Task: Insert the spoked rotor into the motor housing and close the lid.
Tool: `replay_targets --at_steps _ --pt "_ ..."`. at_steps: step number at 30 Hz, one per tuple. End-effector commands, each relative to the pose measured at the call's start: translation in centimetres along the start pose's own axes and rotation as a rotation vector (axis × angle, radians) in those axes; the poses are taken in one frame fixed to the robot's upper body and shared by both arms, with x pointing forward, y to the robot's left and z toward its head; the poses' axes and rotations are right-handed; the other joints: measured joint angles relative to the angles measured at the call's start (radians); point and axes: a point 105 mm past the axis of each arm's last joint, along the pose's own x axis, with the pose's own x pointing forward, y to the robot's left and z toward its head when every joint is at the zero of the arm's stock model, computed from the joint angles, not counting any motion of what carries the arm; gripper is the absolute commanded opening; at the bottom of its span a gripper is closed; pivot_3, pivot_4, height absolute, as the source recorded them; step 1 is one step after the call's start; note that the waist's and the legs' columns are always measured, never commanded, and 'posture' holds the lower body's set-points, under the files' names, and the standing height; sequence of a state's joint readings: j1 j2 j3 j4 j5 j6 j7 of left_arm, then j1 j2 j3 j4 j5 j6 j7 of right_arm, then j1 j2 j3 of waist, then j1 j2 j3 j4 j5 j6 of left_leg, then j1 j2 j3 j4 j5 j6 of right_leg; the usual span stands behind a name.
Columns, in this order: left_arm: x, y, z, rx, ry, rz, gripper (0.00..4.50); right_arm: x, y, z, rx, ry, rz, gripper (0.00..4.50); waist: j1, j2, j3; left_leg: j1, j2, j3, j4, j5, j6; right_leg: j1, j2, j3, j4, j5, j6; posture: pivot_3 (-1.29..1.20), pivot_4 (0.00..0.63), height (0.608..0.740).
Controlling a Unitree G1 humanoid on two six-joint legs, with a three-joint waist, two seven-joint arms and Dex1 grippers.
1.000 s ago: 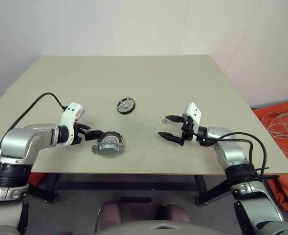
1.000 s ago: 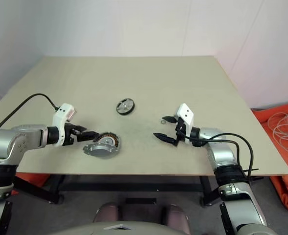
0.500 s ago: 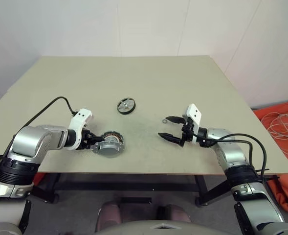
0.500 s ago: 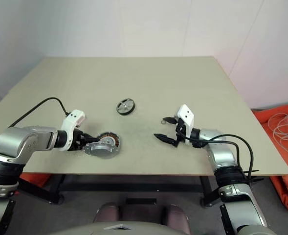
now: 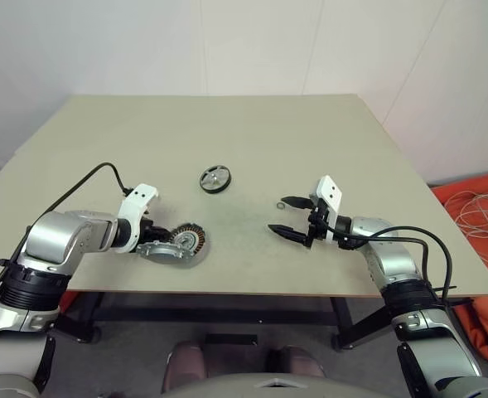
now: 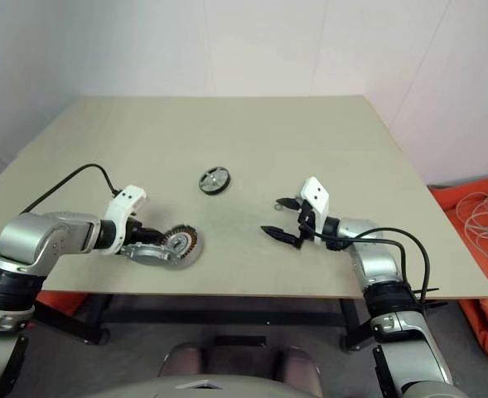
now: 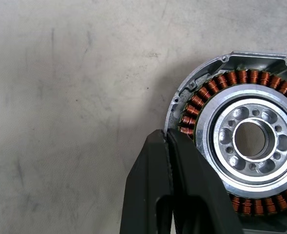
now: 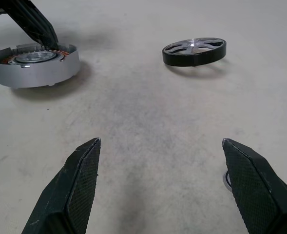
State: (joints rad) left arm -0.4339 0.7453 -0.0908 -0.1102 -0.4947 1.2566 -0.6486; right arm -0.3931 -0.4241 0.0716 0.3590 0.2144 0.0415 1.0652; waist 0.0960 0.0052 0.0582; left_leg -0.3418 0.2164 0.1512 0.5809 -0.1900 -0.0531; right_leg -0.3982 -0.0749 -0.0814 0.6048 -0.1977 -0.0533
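The left gripper [image 7: 170, 146] is pinching the rim of the motor housing [image 5: 176, 245], its fingers pressed together on the wall beside the copper windings. The housing is sitting near the tabletop's [image 5: 252, 141] front edge. The right gripper [image 5: 292, 215] is hovering with fingers spread wide, holding nothing. The spoked rotor [image 5: 215, 178] is resting tilted beyond both, between them, a little nearer the right fingers, so that arm looks better placed to fetch it.
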Motion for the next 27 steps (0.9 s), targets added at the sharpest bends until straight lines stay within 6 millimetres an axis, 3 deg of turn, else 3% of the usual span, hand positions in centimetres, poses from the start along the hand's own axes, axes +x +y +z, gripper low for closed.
replay_targets --at_steps 1,15,18,27 --pt "-0.1 0.3 1.5 0.084 -0.027 -0.009 0.03 0.0 -0.4 1.3 -0.047 -0.036 -0.005 4.50 0.001 0.000 0.000 0.000 0.000 0.000 0.000 0.000 0.000 0.000 0.000 0.000 0.000 0.000 0.000 0.00 0.000 0.740" --pt "1.4 -2.4 5.8 0.633 -0.007 -0.386 0.03 0.1 0.0 1.5 -0.048 -0.043 -0.003 4.50 0.001 -0.001 0.000 -0.006 -0.001 -0.001 -0.002 0.000 0.000 -0.004 0.000 0.000 -0.001 0.001 -0.001 0.00 0.000 0.740" --pt "1.7 -2.3 6.8 0.770 0.043 -0.404 0.03 0.0 0.1 1.5 -0.046 -0.042 -0.007 4.50 0.002 -0.001 0.001 -0.008 -0.001 -0.001 -0.003 0.000 0.001 -0.006 0.000 0.000 -0.001 0.003 -0.007 0.00 0.000 0.740" --pt "3.4 -3.7 9.0 1.127 0.179 -0.473 0.03 0.1 0.2 1.5 -0.042 -0.040 -0.004 4.50 0.010 -0.002 0.001 -0.008 -0.002 -0.001 -0.002 0.000 0.001 -0.006 -0.001 0.000 -0.001 0.001 -0.003 0.00 0.000 0.740"
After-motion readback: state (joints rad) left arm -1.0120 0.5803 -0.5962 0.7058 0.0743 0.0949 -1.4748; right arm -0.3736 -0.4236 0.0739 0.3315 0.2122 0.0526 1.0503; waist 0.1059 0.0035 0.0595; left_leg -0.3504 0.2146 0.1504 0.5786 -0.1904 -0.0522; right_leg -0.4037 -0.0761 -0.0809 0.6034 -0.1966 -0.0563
